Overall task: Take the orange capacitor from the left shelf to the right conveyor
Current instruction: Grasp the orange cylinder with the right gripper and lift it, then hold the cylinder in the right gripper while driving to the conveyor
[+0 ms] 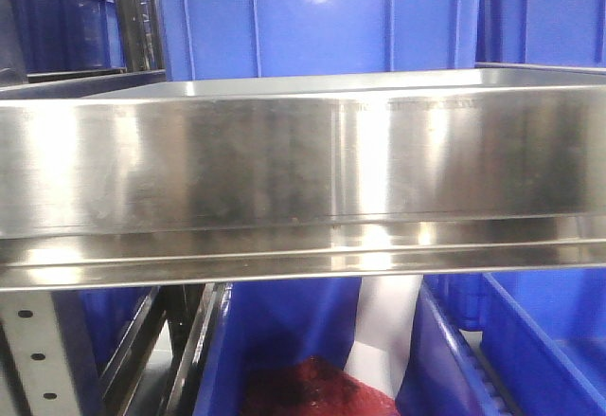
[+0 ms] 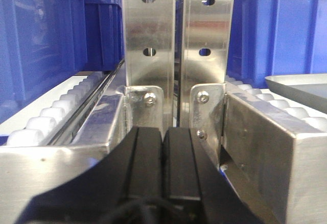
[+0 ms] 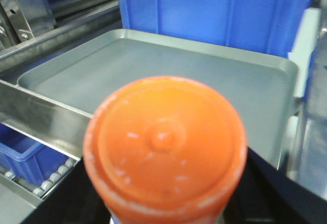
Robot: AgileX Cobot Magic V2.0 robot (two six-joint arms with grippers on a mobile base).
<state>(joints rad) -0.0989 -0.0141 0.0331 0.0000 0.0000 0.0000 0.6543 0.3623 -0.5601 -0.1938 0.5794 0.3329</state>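
**Carry step in hand: the orange capacitor (image 3: 164,145) is gripped, and delivery is not yet made.**

Front view: the left shelf (image 1: 284,160) and blue bins (image 1: 312,18) are shown; a faint stamp on the shelf's lip cannot be read. Left wrist view: the left gripper (image 2: 162,168) is seen closed, pads together, with nothing held. Right wrist view: the capacitor is judged clamped in the right gripper (image 3: 166,199) above a silver tray (image 3: 153,66); no print is seen on its top. The right conveyor is not shown, so a carry rightward is called for.

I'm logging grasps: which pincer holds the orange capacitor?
The right pincer: the orange capacitor sits between its black fingers, filling that wrist view. The left pincer is shut on nothing, its pads touching.
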